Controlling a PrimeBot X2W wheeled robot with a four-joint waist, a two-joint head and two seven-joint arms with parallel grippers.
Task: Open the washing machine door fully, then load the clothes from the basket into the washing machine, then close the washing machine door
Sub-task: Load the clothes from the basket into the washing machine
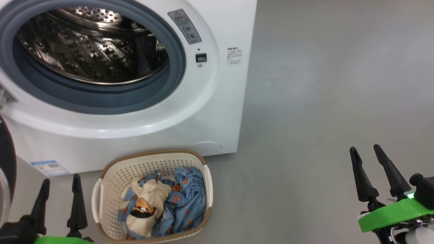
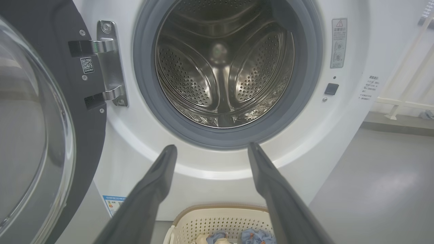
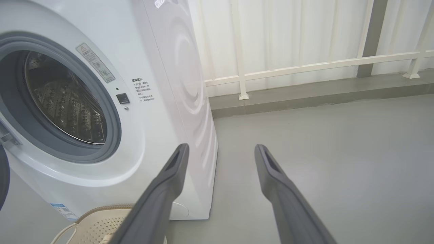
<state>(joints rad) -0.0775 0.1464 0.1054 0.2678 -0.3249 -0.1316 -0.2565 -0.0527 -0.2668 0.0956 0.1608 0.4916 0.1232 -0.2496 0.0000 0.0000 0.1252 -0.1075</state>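
The white washing machine (image 1: 217,101) stands with its steel drum (image 1: 91,47) bare behind the grey seal. Its door (image 2: 37,135) is swung wide to the left on a metal hinge, its edge at the head view's left border (image 1: 7,159). The cream basket (image 1: 115,179) sits on the floor before the machine, holding the blue and cream clothes (image 1: 166,203). My left gripper (image 1: 61,183) is open just left of the basket; in its wrist view the gripper (image 2: 212,149) points at the drum mouth. My right gripper (image 1: 364,150) hangs open over bare floor, far right of the basket.
Grey floor (image 1: 322,118) stretches to the right of the machine. A white railing (image 3: 305,66) on a low kerb runs along the wall behind it. A blue label (image 1: 49,167) sits low on the machine front.
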